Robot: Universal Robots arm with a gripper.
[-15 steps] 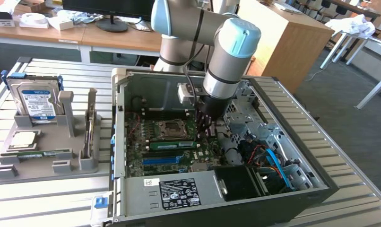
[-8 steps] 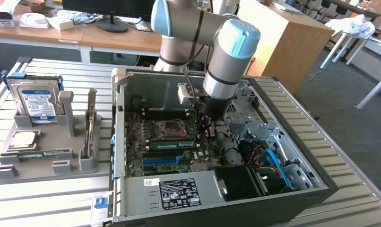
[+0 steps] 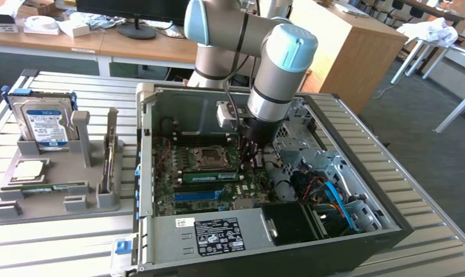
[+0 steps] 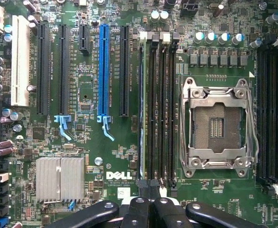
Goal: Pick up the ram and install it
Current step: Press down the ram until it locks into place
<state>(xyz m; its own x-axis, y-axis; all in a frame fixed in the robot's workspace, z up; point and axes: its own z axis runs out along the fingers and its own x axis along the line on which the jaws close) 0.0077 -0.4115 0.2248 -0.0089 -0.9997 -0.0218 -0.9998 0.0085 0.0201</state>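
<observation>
A long green ram stick (image 3: pixel 209 175) stands on edge in a memory slot of the motherboard (image 3: pixel 188 203), just beside the CPU socket (image 3: pixel 209 156). In the wrist view the ram (image 4: pixel 141 109) shows edge-on in the outermost black slot. My gripper (image 3: pixel 252 161) reaches down into the open PC case at one end of that stick. Its fingers (image 4: pixel 151 190) are shut together over the slot latches; I cannot tell whether they touch the stick. A second ram stick (image 3: pixel 46 187) stands on edge in the grey holder outside the case.
The grey holder (image 3: pixel 32 210) at the exterior view's left also carries a hard drive (image 3: pixel 46 124) and a silver CPU chip (image 3: pixel 29 169). Case walls (image 3: pixel 144 173), drive bays and blue cables (image 3: pixel 336 196) hem in the board. Blue and black expansion slots (image 4: pixel 103 71) lie beside the memory slots.
</observation>
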